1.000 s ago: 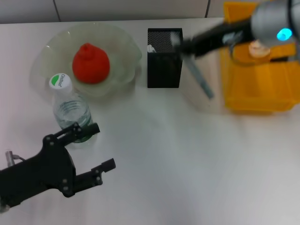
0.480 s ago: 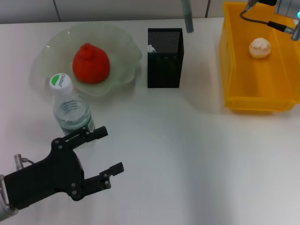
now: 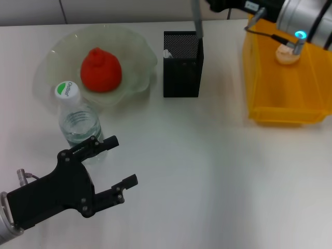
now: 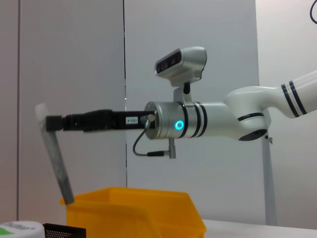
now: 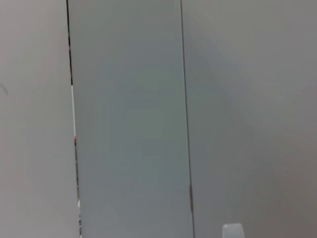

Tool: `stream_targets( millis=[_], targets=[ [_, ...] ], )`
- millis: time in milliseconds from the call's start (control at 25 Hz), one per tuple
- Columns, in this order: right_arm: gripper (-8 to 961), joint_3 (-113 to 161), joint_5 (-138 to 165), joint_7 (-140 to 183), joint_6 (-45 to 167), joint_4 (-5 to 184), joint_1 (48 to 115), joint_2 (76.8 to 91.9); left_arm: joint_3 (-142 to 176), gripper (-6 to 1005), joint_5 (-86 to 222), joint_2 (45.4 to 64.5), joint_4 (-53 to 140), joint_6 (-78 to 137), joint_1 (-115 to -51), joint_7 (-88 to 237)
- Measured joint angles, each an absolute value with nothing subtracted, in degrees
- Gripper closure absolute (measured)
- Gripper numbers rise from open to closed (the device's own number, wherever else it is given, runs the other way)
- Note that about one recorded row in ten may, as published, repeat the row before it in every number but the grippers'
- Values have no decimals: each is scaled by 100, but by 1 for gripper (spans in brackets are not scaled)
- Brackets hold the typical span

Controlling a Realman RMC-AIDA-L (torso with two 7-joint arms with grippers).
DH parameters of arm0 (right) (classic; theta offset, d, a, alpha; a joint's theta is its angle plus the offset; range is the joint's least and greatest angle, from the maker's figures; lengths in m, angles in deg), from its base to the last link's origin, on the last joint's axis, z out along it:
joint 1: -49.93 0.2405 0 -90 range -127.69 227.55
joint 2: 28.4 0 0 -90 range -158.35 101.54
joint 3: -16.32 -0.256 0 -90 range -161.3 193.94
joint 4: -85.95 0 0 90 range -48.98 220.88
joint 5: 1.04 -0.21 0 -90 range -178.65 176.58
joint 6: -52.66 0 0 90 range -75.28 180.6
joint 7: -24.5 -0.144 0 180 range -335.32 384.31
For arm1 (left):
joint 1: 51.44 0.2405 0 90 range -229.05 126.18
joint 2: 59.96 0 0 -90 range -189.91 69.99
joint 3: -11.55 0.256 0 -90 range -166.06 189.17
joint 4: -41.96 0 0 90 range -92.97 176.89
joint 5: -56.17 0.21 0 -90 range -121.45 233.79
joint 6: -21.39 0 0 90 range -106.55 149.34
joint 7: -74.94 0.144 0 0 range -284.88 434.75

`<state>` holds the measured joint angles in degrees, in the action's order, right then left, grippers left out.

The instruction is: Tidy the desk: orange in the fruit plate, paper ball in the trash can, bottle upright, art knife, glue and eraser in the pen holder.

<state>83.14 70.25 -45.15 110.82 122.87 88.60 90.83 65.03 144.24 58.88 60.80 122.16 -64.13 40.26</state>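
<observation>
My right gripper (image 3: 211, 4) reaches in from the right edge, near the top, and is shut on the grey art knife (image 3: 196, 19), which hangs above the far right corner of the black mesh pen holder (image 3: 181, 70). The left wrist view also shows that gripper (image 4: 49, 122) holding the knife (image 4: 55, 158) at a slant above the holder. The orange (image 3: 100, 69) lies in the clear fruit plate (image 3: 136, 49). The bottle (image 3: 78, 120) stands upright in front of the plate. The paper ball (image 3: 287, 53) lies in the yellow bin (image 3: 282, 106). My left gripper (image 3: 122, 161) is open and empty beside the bottle.
A small white item (image 3: 167, 53) shows inside the pen holder; I cannot tell what it is. The yellow bin stands at the table's right side. The right wrist view shows grey wall panels and a small white tip at the bottom edge.
My right gripper has swung the art knife from a slant to the right of the pen holder up to a steep hang over the holder's far right corner. The left gripper shifted slightly right.
</observation>
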Motion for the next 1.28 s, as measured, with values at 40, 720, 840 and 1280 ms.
stream_targets(
  millis=[40, 720, 840, 1280],
  targets=[
    [822, 8310, 7023, -4465, 11074, 12161, 8923, 9086, 6503, 214, 14424, 5888, 6080, 12216, -6413, 4026],
    [640, 8293, 7000, -4264, 11093, 11750, 8950, 9104, 6464, 215, 14413, 5882, 6068, 12185, -6427, 4002],
    [530, 8267, 6980, -4434, 11523, 12151, 8564, 9111, 6356, 215, 14287, 5879, 6081, 12261, -6424, 4018],
    [333, 8173, 5916, -4281, 12810, 12771, 6971, 9099, 6155, 215, 14040, 5857, 6127, 12897, -6377, 4238]
  ],
)
